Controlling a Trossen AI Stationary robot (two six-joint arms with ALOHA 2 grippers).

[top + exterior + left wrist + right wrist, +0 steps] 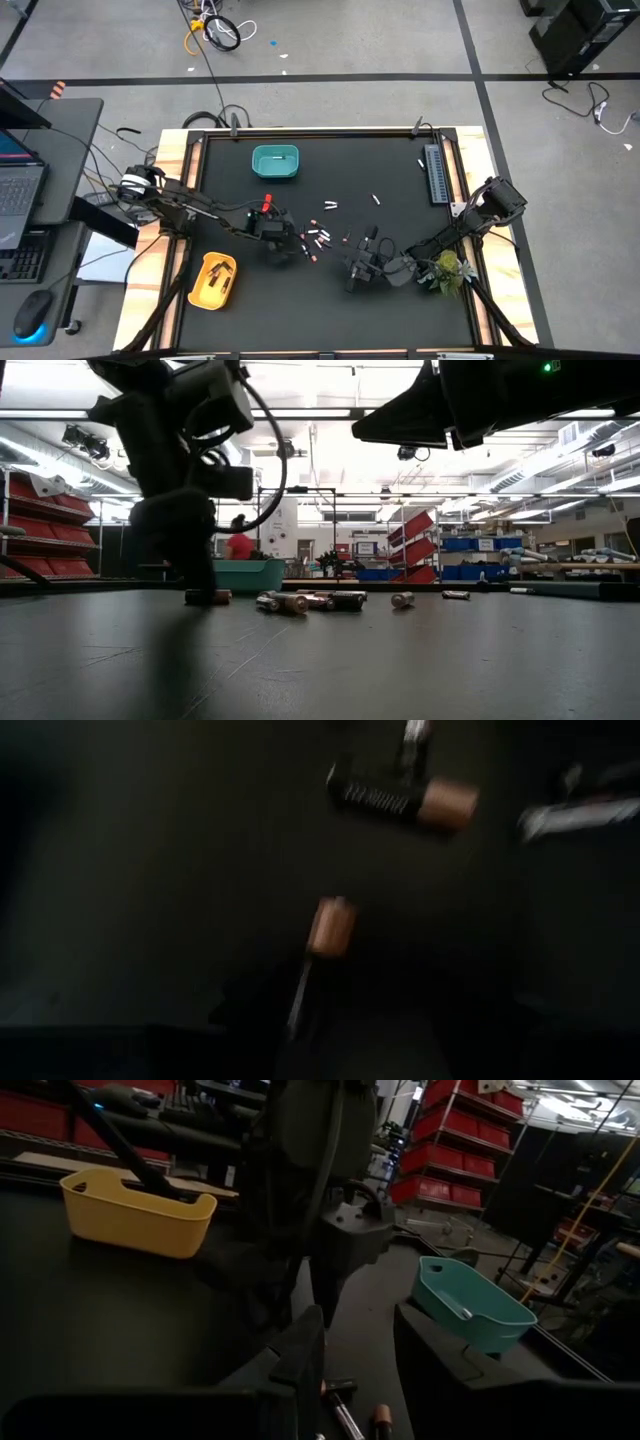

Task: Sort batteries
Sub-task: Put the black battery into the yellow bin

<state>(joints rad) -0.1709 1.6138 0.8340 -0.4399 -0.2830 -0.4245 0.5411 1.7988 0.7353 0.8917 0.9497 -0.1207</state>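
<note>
Several small batteries (318, 237) lie scattered on the black table, whitish ones and dark ones with copper ends (300, 601). My left gripper (277, 243) is down at the table (200, 588), right at a copper-ended battery (212, 597). That battery shows close in the left wrist view (330, 927), with another dark one (400, 798) beyond it. My right gripper (357, 270) is open and hovers above the table to the right of the cluster. In its wrist view the fingers (305, 1350) frame two batteries (340, 1402) lying below. The left arm (320, 1200) stands in front of it.
A teal bin (275, 162) stands near the far edge with a whitish battery inside (462, 1312). A yellow bin (213, 280) sits near the left front, holding a few dark pieces. A grey ribbed strip (436, 173) lies along the right edge. A small plant (447, 268) is by the right arm.
</note>
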